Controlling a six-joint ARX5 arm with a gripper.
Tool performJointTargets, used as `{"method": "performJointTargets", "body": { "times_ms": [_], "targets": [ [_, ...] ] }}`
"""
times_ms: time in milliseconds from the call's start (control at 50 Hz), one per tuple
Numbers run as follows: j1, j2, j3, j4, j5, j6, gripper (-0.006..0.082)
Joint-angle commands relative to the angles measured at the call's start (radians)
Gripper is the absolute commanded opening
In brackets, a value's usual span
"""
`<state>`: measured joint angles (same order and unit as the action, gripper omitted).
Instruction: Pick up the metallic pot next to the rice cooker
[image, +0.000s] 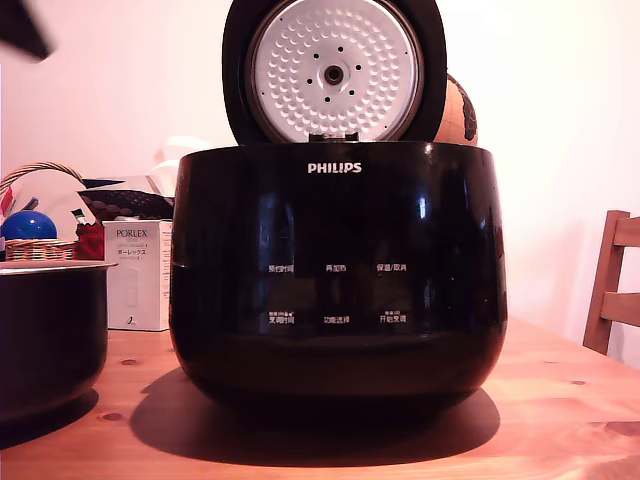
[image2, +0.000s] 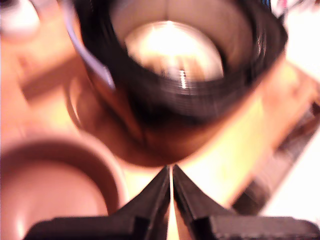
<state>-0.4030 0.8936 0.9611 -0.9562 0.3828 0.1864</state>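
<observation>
A: We log the rice cooker on the wooden tabletop, glossy black, its white lettering facing the exterior camera. Its lid stands open, showing the dimpled white inner plate.

B: We note the metallic pot just beside it, toward the exterior view's left edge of the tabletop. It stands upright, dark with a thin silvery rim, partly cut off by the frame. A narrow strip of bare wood separates it from the cooker.

A: Behind the pot we see a white box and a wicker basket holding a blue ball. A wooden chair stands beyond the tabletop's far edge on the exterior view's right.

B: The wrist view is heavily blurred. We make out the cooker's dark wall and its bright inside ahead of the gripper, and a rounded reddish-brown shape to one side that we cannot identify.

A: The jaws are pressed together, only a hairline gap between the tips, with nothing between them. They are clear of the pot.
</observation>
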Motion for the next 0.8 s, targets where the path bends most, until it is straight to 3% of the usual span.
{"method": "performJointTargets", "body": {
  "times_ms": [0, 240, 300, 420, 480, 780],
  "targets": [
    [0.002, 0.039, -0.011, -0.028, -0.026, 0.037, -0.0012],
    [0.002, 0.169, -0.011, -0.081, -0.104, 0.076, -0.0003],
    [0.002, 0.216, -0.011, -0.085, -0.108, 0.076, 0.0056],
    [0.002, 0.303, -0.011, -0.086, -0.126, 0.076, 0.0276],
    [0.002, 0.341, -0.011, -0.084, -0.154, 0.076, 0.0328],
    [0.001, 0.462, -0.011, -0.05, -0.227, 0.076, 0.0349]
  ]
}}
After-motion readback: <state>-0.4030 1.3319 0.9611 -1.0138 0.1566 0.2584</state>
